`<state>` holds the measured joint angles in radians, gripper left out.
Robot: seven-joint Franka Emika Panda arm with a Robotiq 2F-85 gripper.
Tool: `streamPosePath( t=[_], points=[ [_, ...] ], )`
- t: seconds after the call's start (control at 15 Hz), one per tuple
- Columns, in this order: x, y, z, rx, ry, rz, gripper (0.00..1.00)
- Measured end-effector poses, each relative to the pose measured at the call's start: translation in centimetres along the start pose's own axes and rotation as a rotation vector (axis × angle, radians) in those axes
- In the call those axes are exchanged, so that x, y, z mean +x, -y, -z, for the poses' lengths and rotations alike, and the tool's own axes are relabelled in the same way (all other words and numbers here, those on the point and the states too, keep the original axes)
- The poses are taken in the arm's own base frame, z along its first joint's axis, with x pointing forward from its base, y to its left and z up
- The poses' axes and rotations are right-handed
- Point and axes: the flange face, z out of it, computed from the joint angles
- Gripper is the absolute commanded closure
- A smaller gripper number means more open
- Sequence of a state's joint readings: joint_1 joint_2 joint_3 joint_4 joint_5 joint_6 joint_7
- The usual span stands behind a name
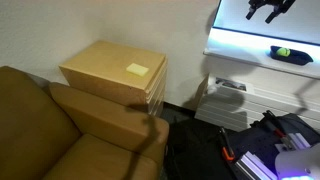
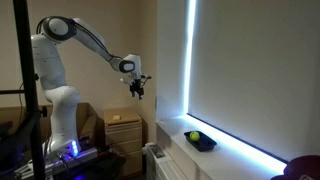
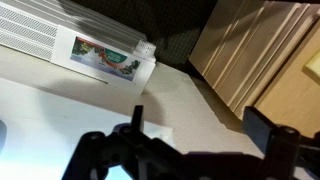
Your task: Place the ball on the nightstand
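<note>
The small yellow-green ball (image 1: 281, 51) lies in a black tray (image 1: 296, 57) on the lit window sill; it also shows in an exterior view (image 2: 193, 136). The light tan nightstand (image 1: 105, 62) stands beside the couch with a yellow note (image 1: 137, 70) on its top, and shows in both other views (image 2: 124, 129) (image 3: 262, 55). My gripper (image 1: 268, 10) (image 2: 138, 90) hangs in the air above the sill, away from the ball. In the wrist view my gripper (image 3: 200, 128) is open and empty, over the pale wall and sill.
A brown couch (image 1: 60, 135) fills the lower left, against the nightstand. A white radiator unit (image 1: 225, 100) sits under the sill. It has a coloured label (image 3: 105, 55) and stands by the wall. Dark bags and gear (image 1: 220, 150) cover the floor.
</note>
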<state>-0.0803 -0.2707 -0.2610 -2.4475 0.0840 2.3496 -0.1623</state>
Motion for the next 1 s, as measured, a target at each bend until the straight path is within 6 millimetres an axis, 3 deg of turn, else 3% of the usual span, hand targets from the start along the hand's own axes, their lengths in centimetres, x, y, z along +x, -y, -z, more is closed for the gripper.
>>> streamPosePath(
  t=[0.13,0.27,0.33,0.47,0.67,0.73,0.87,1.0],
  points=[
    [0.0,0.0,0.0,0.000,0.000,0.001,0.00],
    [0.1,-1.6,0.4,-0.044,-0.023,-0.030,0.00],
    [0.0,-3.7,0.9,-0.082,-0.047,-0.063,0.00],
    [-1.0,-9.7,2.3,-0.174,-0.092,-0.131,0.00],
    [-4.1,-19.2,4.8,-0.268,-0.175,-0.277,0.00],
    [-5.2,-21.5,5.7,-0.258,-0.198,-0.346,0.00],
    [-5.6,-23.4,7.1,-0.244,-0.231,-0.402,0.00],
    [-5.2,-23.1,7.3,-0.240,-0.239,-0.401,0.00]
  ],
)
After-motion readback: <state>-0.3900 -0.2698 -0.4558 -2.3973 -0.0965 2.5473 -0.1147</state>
